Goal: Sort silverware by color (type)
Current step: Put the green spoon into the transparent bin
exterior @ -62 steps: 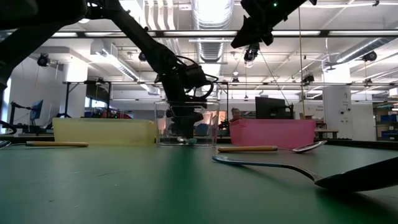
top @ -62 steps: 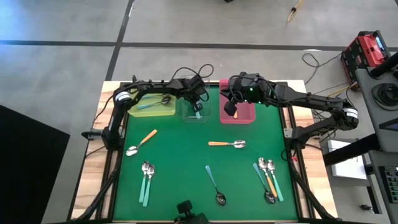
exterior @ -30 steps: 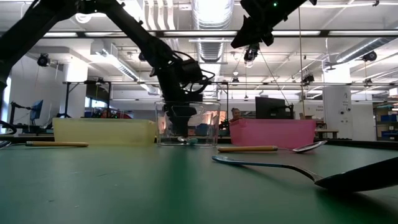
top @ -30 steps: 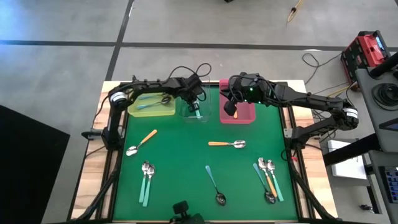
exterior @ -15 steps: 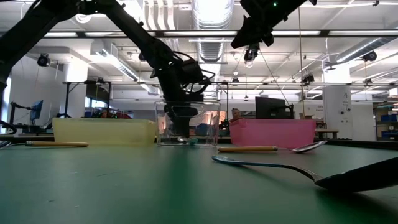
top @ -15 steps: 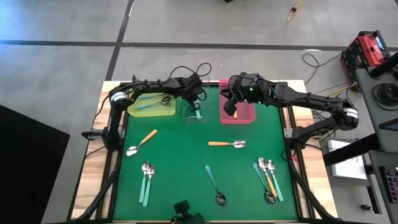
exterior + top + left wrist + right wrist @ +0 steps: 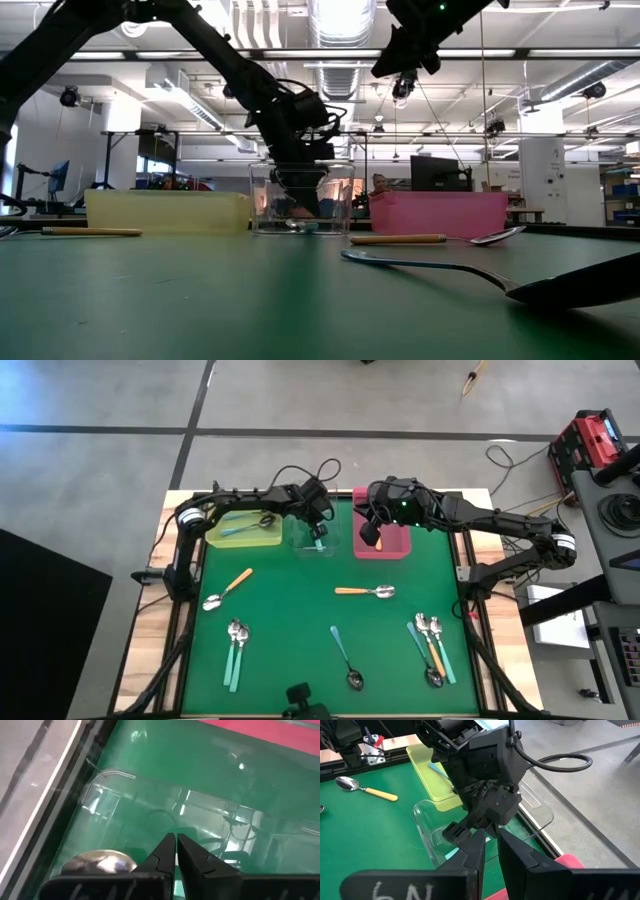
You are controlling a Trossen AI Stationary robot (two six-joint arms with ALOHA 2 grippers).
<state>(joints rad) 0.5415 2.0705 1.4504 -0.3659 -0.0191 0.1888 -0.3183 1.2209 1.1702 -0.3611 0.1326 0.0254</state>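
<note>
While the left gripper dips into the clear plastic box with fingers pinched shut on nothing, a shiny silver spoon bowl lies just beside them. The right gripper's fingers stand slightly apart, empty, over the pink box.

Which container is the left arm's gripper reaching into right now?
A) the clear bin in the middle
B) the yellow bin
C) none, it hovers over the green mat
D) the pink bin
A: seen from above, the left gripper sits inside the clear bin, between the yellow bin and the pink bin.
</note>
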